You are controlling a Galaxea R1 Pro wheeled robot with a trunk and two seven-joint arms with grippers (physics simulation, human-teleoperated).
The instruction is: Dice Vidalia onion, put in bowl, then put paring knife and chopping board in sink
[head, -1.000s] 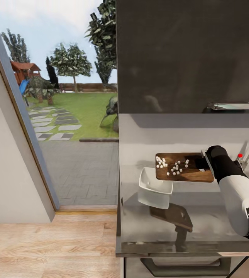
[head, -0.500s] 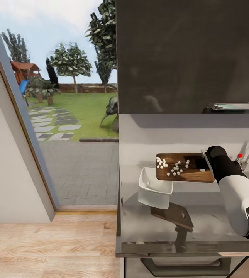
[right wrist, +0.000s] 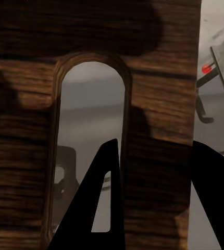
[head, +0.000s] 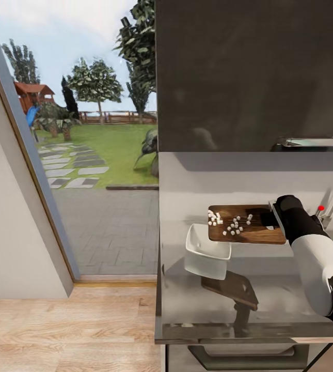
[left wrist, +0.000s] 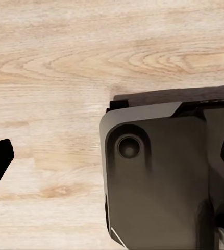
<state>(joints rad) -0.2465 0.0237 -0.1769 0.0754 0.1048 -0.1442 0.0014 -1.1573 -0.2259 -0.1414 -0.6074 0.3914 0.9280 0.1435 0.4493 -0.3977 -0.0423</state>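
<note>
Above the glossy grey counter (head: 269,294), the right tool (head: 273,217) clamps the dark wooden chopping board's (head: 246,230) handle end, its cube-laden far end overhanging the white square bowl (head: 206,253).

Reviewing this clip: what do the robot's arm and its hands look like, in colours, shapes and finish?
In the head view the right arm has a glossy white rounded forearm shell, a matte black wrist section and a black elbow band. The right hand shows two flat, black, pointed fingers. The left wrist view shows a dark grey rounded housing with a round recess. No cables or markings are visible.
</note>
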